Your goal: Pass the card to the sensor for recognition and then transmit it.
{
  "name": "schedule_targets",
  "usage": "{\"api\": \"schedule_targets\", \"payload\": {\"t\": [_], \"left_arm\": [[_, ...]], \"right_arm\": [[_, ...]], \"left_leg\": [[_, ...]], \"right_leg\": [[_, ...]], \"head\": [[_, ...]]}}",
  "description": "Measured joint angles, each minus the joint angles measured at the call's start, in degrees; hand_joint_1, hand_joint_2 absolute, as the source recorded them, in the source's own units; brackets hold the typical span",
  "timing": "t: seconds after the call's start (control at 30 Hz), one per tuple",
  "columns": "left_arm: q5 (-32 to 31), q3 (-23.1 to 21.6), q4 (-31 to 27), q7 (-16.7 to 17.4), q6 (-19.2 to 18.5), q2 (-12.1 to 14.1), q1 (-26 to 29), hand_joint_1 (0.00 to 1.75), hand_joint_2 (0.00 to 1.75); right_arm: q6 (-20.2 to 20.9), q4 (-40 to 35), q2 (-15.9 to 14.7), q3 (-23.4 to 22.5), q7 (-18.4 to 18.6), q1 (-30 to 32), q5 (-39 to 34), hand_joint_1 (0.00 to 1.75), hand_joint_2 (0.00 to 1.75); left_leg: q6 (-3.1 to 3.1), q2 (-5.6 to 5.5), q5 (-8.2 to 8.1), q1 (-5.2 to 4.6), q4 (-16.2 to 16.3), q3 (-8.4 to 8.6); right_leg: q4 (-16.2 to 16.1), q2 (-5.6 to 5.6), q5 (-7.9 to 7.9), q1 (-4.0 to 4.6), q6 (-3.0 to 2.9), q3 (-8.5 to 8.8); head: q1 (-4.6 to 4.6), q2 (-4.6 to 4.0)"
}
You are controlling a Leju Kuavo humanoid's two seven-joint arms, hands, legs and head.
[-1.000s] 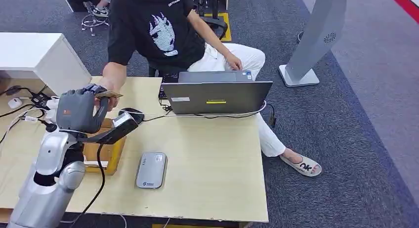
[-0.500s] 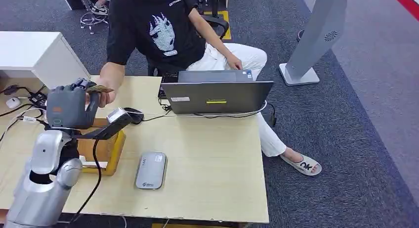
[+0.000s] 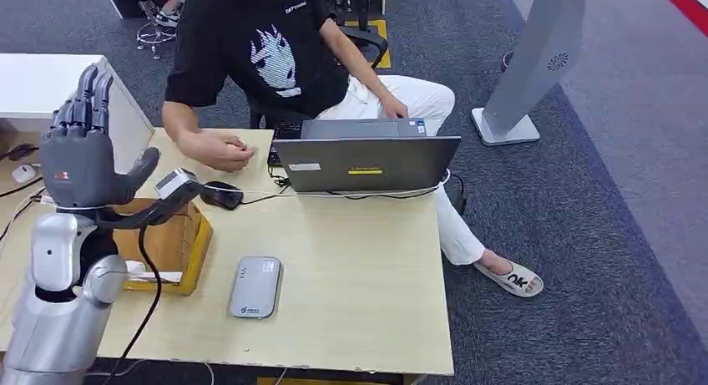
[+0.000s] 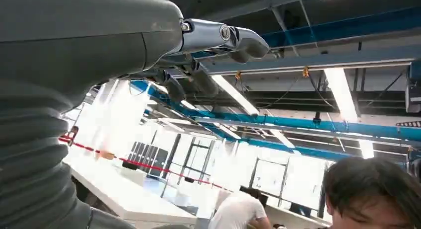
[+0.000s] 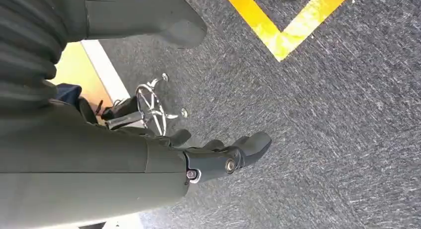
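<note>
My left hand point(image 3: 82, 155) is raised above the table's left side, fingers pointing straight up and thumb held apart, with nothing in it. In the left wrist view its fingers point(image 4: 223, 38) stretch out towards the ceiling. The person's hand point(image 3: 224, 151) rests closed on the table beside the laptop; I cannot make out the card in it. My left wrist camera point(image 3: 177, 184) sits on a dark arm over a wooden box point(image 3: 171, 247). A grey card reader point(image 3: 256, 286) lies flat near the front edge. My right hand point(image 5: 218, 157) hangs over the carpet, fingers loosely out, empty.
A grey laptop point(image 3: 366, 161) stands open at the table's point(image 3: 351, 285) far edge, a black mouse point(image 3: 220, 195) and cables beside it. The seated person point(image 3: 267, 51) faces me. A white cabinet point(image 3: 50, 88) is at the left, a grey kiosk stand point(image 3: 534, 59) at the right.
My left hand held the card up against the person's hand; now it has let go, opened and risen. The person's hand has drawn back to the table near the laptop.
</note>
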Motion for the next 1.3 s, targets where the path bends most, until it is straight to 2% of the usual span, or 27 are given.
{"api": "schedule_targets", "payload": {"t": [0.43, 0.5, 0.6, 0.73, 0.8, 0.93, 1.17, 1.3], "left_arm": [[-0.7, 0.9, -0.3, -0.1, -0.8, -0.3, 2.8, 0.00, 1.75], [-0.2, 0.9, -0.3, -0.2, -3.2, -0.3, 3.3, 0.00, 1.75], [2.5, 0.9, -0.8, -1.2, -8.5, 0.0, 4.7, 0.00, 1.75], [9.8, 0.9, -3.8, -3.3, -14.2, 1.6, 8.5, 0.00, 1.75], [12.9, 0.8, -6.0, -4.3, -15.7, 2.6, 11.0, 0.00, 1.75], [13.9, 0.8, -9.1, -4.2, -16.2, 4.1, 13.9, 0.00, 1.75], [14.9, 0.8, -11.2, -4.5, -17.1, 5.4, 15.3, 0.00, 1.75], [16.2, 0.8, -14.6, -5.7, -17.2, 7.5, 19.1, 0.00, 1.75]], "right_arm": [[0.0, 0.0, 0.0, -0.1, 0.1, 0.0, -0.4, 0.00, 1.75], [-0.1, 0.0, 0.0, -0.3, 0.1, 0.0, -0.5, 0.00, 1.75], [-0.4, 0.0, 0.1, -0.8, 0.2, 0.0, -1.1, 0.00, 1.75], [-0.6, 0.0, 0.4, -1.9, 0.3, 0.0, -1.6, 0.00, 1.75], [-0.6, 0.0, 0.5, -2.3, 0.3, 0.1, -1.7, 0.00, 1.75], [-0.6, 0.0, 0.5, -3.0, 0.2, 0.0, -1.8, 0.00, 1.75], [-0.7, 0.0, 0.6, -3.3, 0.1, 0.0, -2.0, 0.00, 1.75], [-0.9, 0.0, 0.8, -3.5, -0.1, 0.1, -2.2, 0.00, 1.75]], "left_leg": [[-0.01, -0.01, 0.01, 0.00, 0.0, -0.01], [-0.01, -0.02, 0.01, 0.00, 0.0, -0.01], [-0.01, 0.01, 0.01, 0.00, 0.0, 0.00], [-0.01, 0.05, 0.00, 0.01, 0.0, 0.00], [-0.01, 0.05, 0.00, 0.01, 0.0, -0.01], [0.00, 0.01, -0.01, 0.01, 0.0, -0.03], [-0.02, 0.03, 0.02, 0.01, 0.0, -0.02], [-0.02, 0.11, 0.02, 0.01, 0.0, 0.00]], "right_leg": [[0.0, -0.01, 0.00, 0.00, 0.01, 0.00], [0.0, -0.02, 0.01, 0.00, 0.01, 0.01], [0.0, 0.01, 0.01, 0.00, 0.01, 0.00], [0.0, 0.05, 0.00, 0.01, 0.00, -0.03], [0.0, 0.05, -0.01, 0.01, 0.00, -0.06], [0.0, 0.01, -0.02, 0.00, 0.01, -0.05], [0.0, 0.03, 0.03, 0.01, 0.02, -0.01], [0.0, 0.09, 0.04, 0.01, 0.00, -0.04]], "head": [[0.00, 0.00], [0.00, 0.00], [0.00, 0.00], [-0.02, 0.00], [-0.02, 0.00], [0.00, 0.00], [0.02, 0.00], [0.00, 0.00]]}}
